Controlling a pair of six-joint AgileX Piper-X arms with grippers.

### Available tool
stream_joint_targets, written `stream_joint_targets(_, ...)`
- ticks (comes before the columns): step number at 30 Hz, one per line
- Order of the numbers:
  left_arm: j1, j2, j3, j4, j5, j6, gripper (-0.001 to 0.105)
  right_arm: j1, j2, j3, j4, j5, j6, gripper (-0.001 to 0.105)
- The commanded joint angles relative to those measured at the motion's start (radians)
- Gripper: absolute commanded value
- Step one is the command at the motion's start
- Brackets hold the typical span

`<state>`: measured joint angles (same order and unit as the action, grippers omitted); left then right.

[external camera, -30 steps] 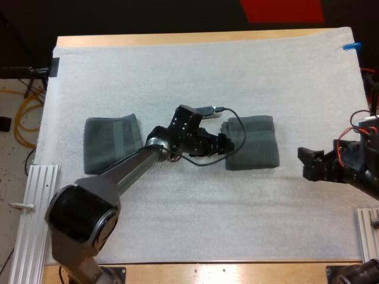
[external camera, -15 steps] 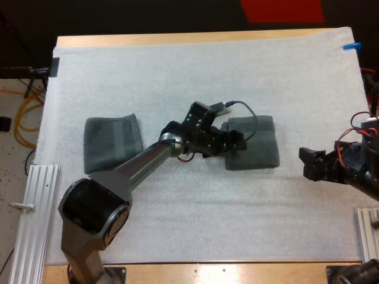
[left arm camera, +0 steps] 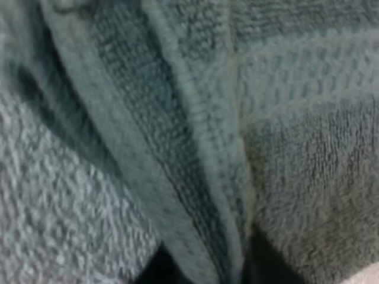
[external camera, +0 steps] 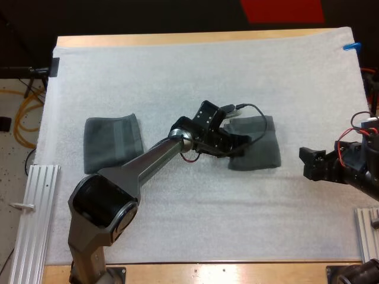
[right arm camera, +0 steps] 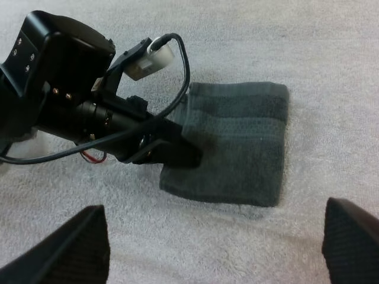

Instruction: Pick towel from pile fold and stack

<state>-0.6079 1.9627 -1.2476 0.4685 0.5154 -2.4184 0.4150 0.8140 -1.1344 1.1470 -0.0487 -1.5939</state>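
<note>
On your left, a folded towel lies alone on the mat. At mid-mat your left gripper is clamped on the left edge of a second towel. Your right gripper hangs well to that towel's right, its fingers spread wide.

A wooden tabletop is covered almost wholly by a white mat. On the mat, a folded towel is laid at left and a second towel right of centre, well apart.
</note>
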Motion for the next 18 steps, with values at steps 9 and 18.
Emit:
stream_joint_targets(9,0.135,-0.133,-0.006,0.279,-0.136,0.399,0.0,-0.002,-0.001,-0.007,0.0,0.007,-0.002,0.071)
stream_joint_targets(18,0.417,-0.373,-0.006,0.462,-0.184,0.642,0.0,-0.002,0.031,-0.007,-0.023,-0.001,-0.002,0.071)
